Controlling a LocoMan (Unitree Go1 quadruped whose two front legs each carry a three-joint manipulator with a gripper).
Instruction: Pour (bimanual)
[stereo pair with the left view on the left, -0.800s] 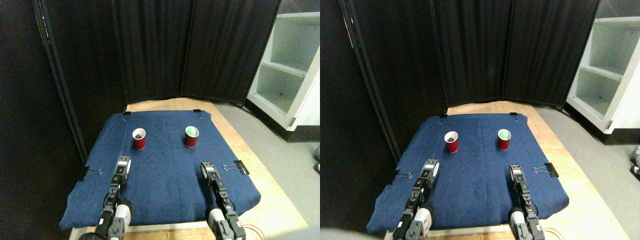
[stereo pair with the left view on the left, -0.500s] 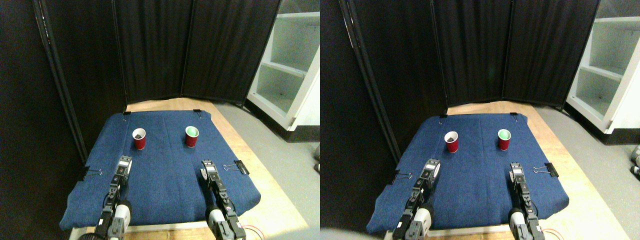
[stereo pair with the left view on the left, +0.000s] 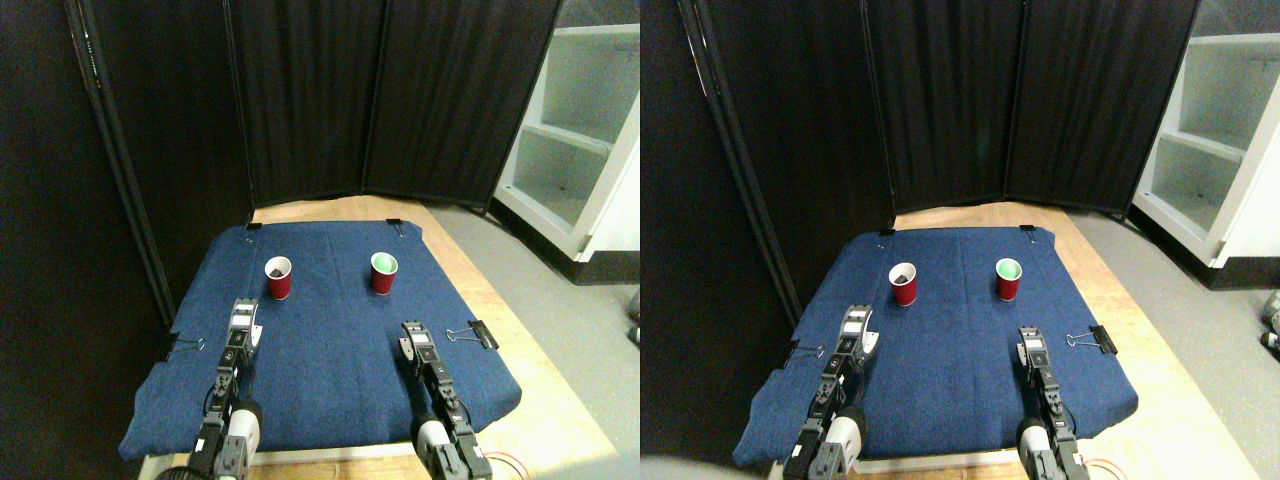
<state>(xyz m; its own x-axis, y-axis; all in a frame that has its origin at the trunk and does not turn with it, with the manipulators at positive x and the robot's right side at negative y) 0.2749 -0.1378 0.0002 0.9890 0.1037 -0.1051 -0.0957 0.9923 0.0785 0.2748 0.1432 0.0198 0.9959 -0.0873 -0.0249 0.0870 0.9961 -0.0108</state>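
On the counter (stereo pair with the left view on the left: 330, 370), on a blue cloth held down by binder clips (stereo pair with the left view on the left: 470, 333), two red cups are set out side by side toward the far edge. The left cup (stereo pair with the left view on the left: 278, 278) has something dark sitting in the bottom, can't really be made out beyond that. The right cup (stereo pair with the left view on the left: 384, 272) shows a pale greenish inside and looks empty, though that's a guess from this angle.

Both arms are parked well short of the cups. The left pincer (stereo pair with the left view on the left: 241, 322) is raised over the near-left part of the cloth, pretty much in line with the left cup but apart from it. The right pincer (stereo pair with the left view on the left: 414, 340) is lower and nearer the camera, roughly in line with the right cup, also well apart. Whether either pincer is spread or pressed together can't be told, they're just too small here. Nothing is seen held in either one.

So progress-wise: basically nothing done yet. No cup has been picked up, nothing has been tipped, both are standing upright. Everything's left to do, probably: each cup gets reached and gripped, both get lifted, then the dark stuff gets poured from one into the other.
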